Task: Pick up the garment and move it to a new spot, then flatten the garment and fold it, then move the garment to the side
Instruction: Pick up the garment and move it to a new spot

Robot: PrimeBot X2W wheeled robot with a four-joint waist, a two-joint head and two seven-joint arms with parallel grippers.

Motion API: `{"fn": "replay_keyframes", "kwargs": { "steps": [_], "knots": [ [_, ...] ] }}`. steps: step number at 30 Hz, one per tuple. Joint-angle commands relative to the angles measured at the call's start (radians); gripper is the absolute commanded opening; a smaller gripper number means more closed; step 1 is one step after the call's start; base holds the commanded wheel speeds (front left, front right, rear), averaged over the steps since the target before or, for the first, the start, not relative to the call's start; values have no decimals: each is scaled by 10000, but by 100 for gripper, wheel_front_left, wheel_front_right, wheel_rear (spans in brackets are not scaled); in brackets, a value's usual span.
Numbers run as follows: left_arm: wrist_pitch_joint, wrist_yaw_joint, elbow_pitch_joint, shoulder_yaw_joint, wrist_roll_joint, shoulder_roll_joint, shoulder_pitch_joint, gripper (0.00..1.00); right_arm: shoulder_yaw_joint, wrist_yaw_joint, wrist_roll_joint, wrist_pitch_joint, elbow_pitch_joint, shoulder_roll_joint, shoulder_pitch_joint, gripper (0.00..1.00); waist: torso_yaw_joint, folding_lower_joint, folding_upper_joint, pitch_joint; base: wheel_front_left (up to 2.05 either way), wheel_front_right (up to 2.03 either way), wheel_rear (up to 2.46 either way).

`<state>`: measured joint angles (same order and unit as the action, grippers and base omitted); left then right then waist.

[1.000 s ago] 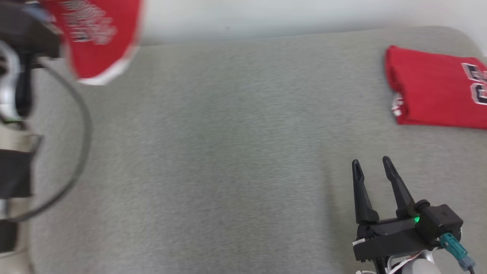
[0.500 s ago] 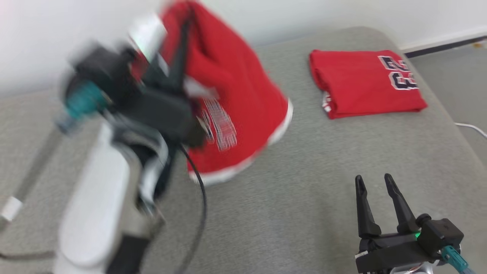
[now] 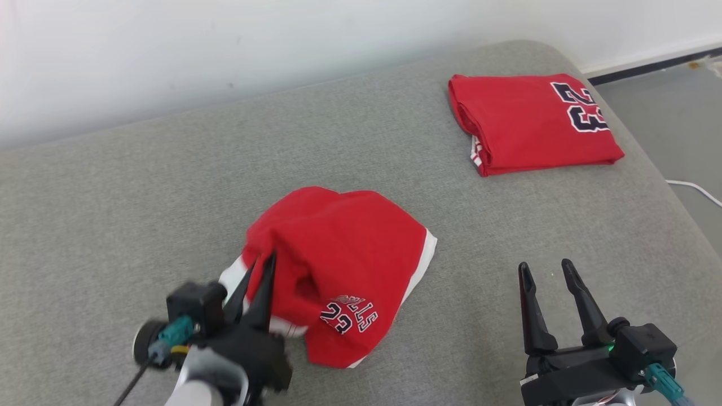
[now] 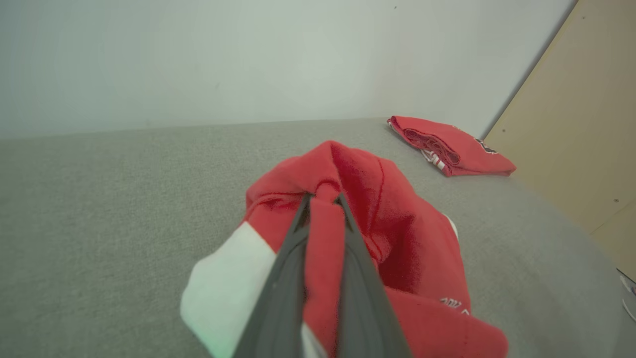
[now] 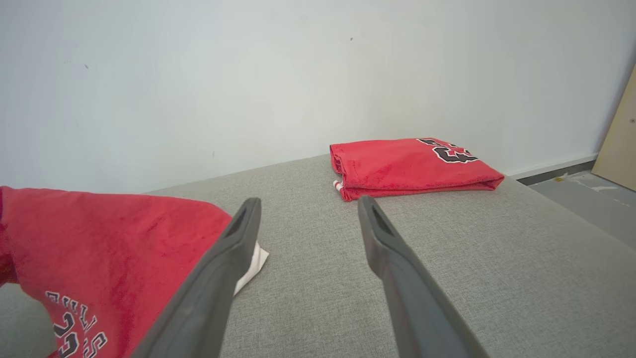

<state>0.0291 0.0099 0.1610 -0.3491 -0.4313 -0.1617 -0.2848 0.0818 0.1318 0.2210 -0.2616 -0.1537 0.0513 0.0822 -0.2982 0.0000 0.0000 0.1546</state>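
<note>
Grey cloth-covered tabletop is most of what I've got on screen. The red garment (image 3: 350, 259) is crumpled around the middle of it, well apart from the folded red jersey (image 3: 530, 124) in the far right corner. Looks to me like the set-down at the new spot, so I'd let go only once the cloth rests fully, then hunt for two edges to flatten it. Left gripper (image 3: 263, 258): jaws pinched on a fold at the garment's near-left side. Right gripper (image 3: 545, 264): jaws wide apart, nothing between them, off to the garment's right.
</note>
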Motion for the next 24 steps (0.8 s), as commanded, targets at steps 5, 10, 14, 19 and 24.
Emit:
{"fn": "replay_keyframes", "kwargs": {
  "steps": [5, 10, 14, 19, 24],
  "knots": [
    [812, -131, 660, 107, 82, -226, 271, 100, -11, -27, -151, -43, -86, -12, -21, 100, 395, 0, 0, -236, 0, 0, 0],
    [1680, -150, 553, 365, 118, -350, 139, 100, -113, -27, -271, -29, -101, -9, -233, 100, 878, 0, 0, -684, 0, 0, 0],
    [2033, -36, 297, 643, 105, -449, 382, 100, -217, -27, -330, 14, 34, -12, -343, 100, 1274, 0, 0, -1067, 0, 0, 0],
    [2261, 109, -131, 1001, 272, -737, 876, 100, -297, -27, -397, 123, 202, -9, -548, 100, 1694, 0, 0, -1460, 0, 0, 0],
    [2338, 327, -734, 1473, 336, -1057, 1661, 100, -366, -27, -310, 207, 392, -11, -742, 100, 2010, 0, 0, -1660, 0, 0, 0]
  ]
}}
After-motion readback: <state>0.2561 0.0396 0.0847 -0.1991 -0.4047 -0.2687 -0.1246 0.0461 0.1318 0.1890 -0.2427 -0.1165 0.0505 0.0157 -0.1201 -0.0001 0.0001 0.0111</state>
